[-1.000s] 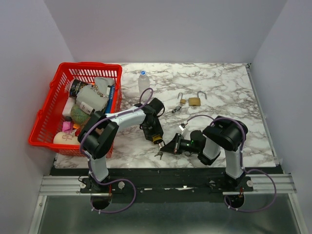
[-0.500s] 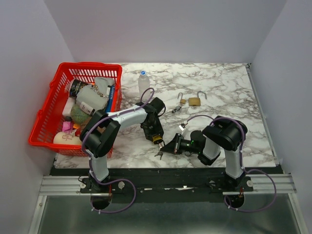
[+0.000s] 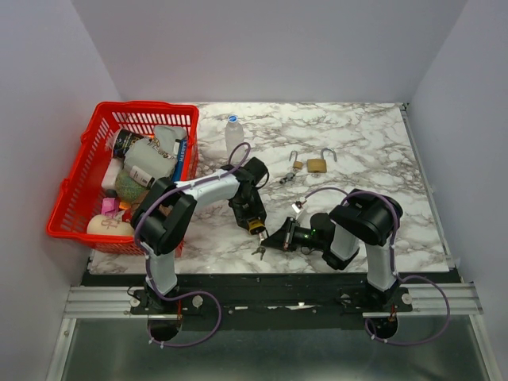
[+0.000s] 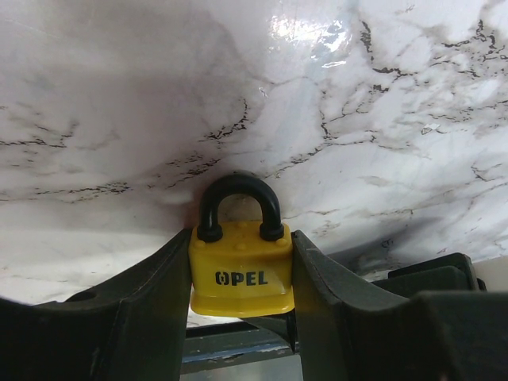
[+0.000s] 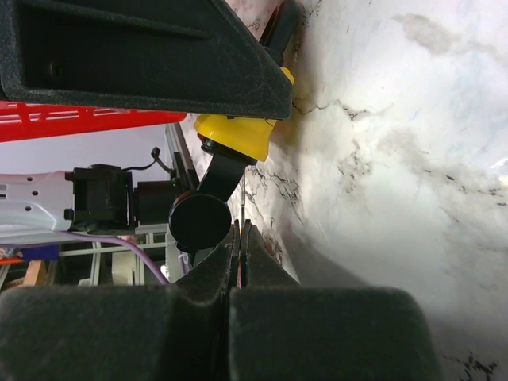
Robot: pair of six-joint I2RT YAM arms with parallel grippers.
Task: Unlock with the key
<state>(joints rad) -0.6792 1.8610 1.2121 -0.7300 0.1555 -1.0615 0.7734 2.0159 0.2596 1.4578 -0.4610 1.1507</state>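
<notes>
While the top view looks down on the marble table [image 3: 357, 135], the left gripper [image 3: 255, 225] sits just off centre toward 7 o'clock, its jaws clamped on a yellow padlock [image 3: 255, 228]. The right gripper [image 3: 270, 240] lies low on the table at 5 o'clock of that padlock, pointing toward 9 o'clock with its tips close to the lock. A red basket [image 3: 147, 105] full of mixed items stands at 9 o'clock, and a clear bottle [image 3: 233, 135] stands at 11 o'clock. At 1 o'clock, 2 more padlocks lie with shackles open: a brass padlock [image 3: 317, 165] and, just beside it, a smaller padlock [image 3: 296, 163], with loose keys [image 3: 287, 178] near them.

From the left wrist, the yellow padlock [image 4: 240, 274] reads "OPEL" and stands upright between the 2 fingers [image 4: 151, 309], which press on both its sides. Its black shackle [image 4: 238, 202] is down in the body, pointing to 12 o'clock.

From the right wrist, the yellow padlock [image 5: 238, 131] hangs under a left finger [image 5: 143, 55] at 12 o'clock. A black-headed key [image 5: 200, 222] reaches up into its underside. The right gripper's [image 5: 239, 242] jaws are pressed together, tips touching the key head at 10 o'clock; whether they pinch anything is unclear.
</notes>
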